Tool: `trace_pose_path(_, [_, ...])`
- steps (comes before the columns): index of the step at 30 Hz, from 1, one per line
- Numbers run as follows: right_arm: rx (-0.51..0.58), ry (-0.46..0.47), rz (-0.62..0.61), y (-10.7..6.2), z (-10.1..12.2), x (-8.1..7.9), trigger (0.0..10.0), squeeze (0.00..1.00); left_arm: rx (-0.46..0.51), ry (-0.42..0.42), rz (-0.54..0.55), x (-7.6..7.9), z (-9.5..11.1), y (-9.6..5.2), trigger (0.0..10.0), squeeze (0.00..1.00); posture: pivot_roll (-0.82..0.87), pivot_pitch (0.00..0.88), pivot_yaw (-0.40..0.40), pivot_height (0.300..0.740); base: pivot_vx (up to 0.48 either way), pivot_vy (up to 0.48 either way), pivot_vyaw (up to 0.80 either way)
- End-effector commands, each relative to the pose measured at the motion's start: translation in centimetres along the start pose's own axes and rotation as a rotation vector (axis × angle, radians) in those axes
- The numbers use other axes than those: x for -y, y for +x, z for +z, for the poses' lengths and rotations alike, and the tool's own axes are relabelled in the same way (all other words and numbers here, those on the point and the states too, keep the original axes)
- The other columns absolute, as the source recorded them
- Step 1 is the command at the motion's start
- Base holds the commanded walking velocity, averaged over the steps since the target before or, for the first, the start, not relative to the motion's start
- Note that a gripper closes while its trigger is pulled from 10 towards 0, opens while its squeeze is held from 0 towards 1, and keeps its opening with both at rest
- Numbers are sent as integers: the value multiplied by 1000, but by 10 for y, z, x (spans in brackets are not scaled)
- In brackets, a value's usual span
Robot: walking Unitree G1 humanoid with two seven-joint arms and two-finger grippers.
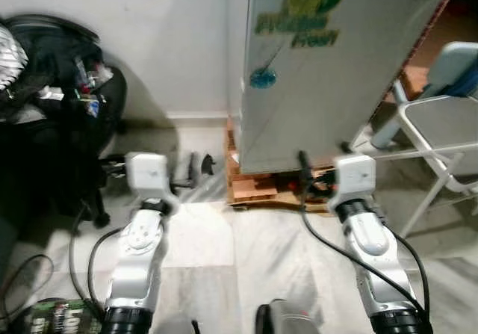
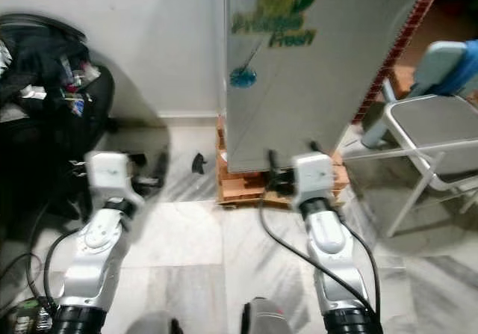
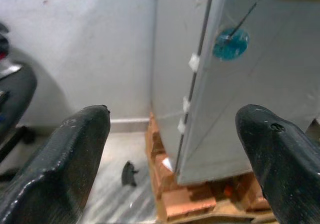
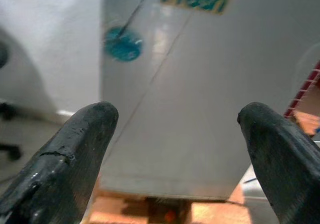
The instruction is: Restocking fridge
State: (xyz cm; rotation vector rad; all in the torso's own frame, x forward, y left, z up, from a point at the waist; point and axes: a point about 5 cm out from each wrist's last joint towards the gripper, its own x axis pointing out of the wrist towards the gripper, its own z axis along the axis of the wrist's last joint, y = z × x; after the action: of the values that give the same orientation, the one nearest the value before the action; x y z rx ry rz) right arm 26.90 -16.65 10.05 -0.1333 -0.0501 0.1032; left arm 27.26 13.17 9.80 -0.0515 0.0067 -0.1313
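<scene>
A silver fridge (image 1: 321, 87) stands straight ahead with its door closed. The door carries a green "Fresh" sticker (image 1: 299, 20) and a round blue sticker (image 1: 262, 77). My left gripper (image 3: 172, 119) is open and held low in front of the fridge's left edge, with nothing between its fingers. My right gripper (image 4: 177, 114) is also open and empty. It points at the lower part of the door, close to the fridge's base (image 1: 314, 173).
The fridge rests on a base of bricks and wood (image 1: 254, 186). A black chair piled with clutter (image 1: 52, 87) stands at the left, a white folding chair (image 1: 441, 125) at the right. A small black object (image 3: 129, 174) lies on the marble floor. A green box (image 1: 60, 315) sits by my left side.
</scene>
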Motion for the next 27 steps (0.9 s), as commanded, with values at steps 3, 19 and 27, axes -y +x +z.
trace_pose_path(3, [13, 27, 24, 2, 4, -10, 10000, 0, -32, 11, 64, -15, -4, -4, 10000, 0, 7, 116, -7, 740, 311, 364, -413])
trace_pose_path(19, [13, 42, 15, 5, 2, -10, 10000, 0, -54, 20, 56, -13, -8, -3, 10000, 0, 15, 106, -6, 740, 0, 473, -577])
trace_pose_path(27, [-19, 54, -40, -7, -8, -5, 10000, 0, -90, 42, 50, -23, -16, -12, 10000, 0, 11, 95, 7, 740, 0, 480, -245])
